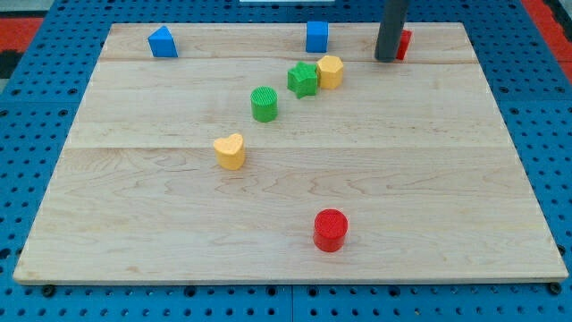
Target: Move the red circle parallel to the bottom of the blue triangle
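My tip [386, 59] is the lower end of a straight dark rod; there is no gripper on this arm, so nothing opens, closes or clamps. The tip rests on the desk [134, 224] near its top right corner. Just behind it, on the view's right, a red block [405, 42] shows only partly, hidden by the rod; its shape cannot be made out, nor whether the tip touches it.

The red circle [330, 230] stands near the desk's bottom edge, a little right of the middle, well apart from my tip and from every other block. The blue triangle [162, 42] sits by the top left corner, far across the desk from both.

A blue cube [316, 37] stands at the top edge, left of the tip. Below it a green star [303, 79] and a yellow block [330, 71] stand touching or nearly so. A green cylinder [264, 104] lies further toward the bottom left, then a yellow heart [230, 151] near the desk's middle.

The desk is pale wood planks, laid on a blue perforated board [36, 134].
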`<act>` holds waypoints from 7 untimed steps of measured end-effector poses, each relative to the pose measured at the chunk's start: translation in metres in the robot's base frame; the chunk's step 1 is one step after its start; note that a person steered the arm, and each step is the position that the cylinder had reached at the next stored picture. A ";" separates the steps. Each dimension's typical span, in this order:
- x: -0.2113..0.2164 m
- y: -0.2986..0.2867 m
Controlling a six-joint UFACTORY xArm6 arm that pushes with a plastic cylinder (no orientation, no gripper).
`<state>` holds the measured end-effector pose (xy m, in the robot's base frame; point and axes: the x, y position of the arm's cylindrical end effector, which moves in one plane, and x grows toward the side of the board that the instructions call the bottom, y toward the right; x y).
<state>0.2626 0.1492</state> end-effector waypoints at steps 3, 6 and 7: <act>-0.001 0.000; -0.001 -0.007; -0.001 -0.007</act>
<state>0.2618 0.1422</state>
